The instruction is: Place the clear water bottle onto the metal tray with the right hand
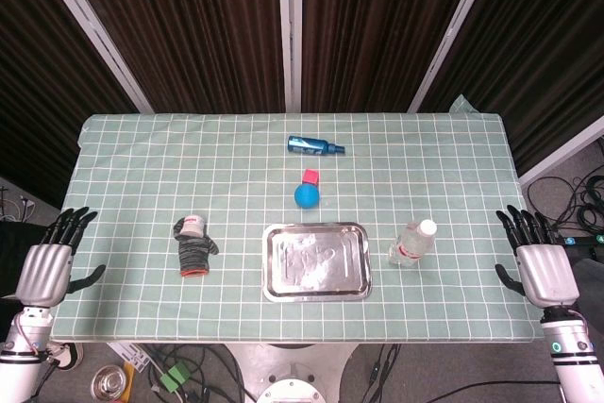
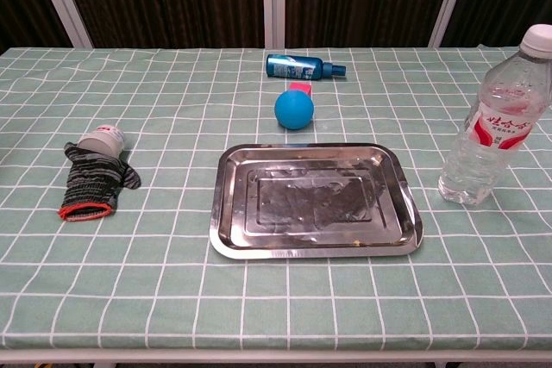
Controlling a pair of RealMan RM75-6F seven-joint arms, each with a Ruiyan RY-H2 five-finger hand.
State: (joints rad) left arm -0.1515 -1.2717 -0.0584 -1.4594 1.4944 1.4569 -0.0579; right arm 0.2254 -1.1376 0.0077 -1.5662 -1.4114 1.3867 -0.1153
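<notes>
From my remote seat: the clear plastic water bottle with white cap and red label (image 1: 412,243) stands upright on the green checked tablecloth (image 1: 142,167), just to the right of the rectangular metal tray (image 1: 316,261) and not touching it; the chest view shows the same bottle (image 2: 493,122) beside the tray (image 2: 316,202). My right hand (image 1: 539,260) hangs off the table's right edge, palm down, fingers spread apart and holding nothing, well apart from the bottle. My left hand (image 1: 52,262) sits off the left edge, fingers likewise apart and empty. Neither hand shows in the chest view. Behind the tray: a blue ball (image 1: 307,195) touching a small pink cube (image 1: 310,176), then a blue spray bottle lying on its side (image 1: 315,146). Left of the tray, a striped grey glove with a red cuff (image 1: 194,254), a small white-capped jar (image 1: 192,225) at its far end.
</notes>
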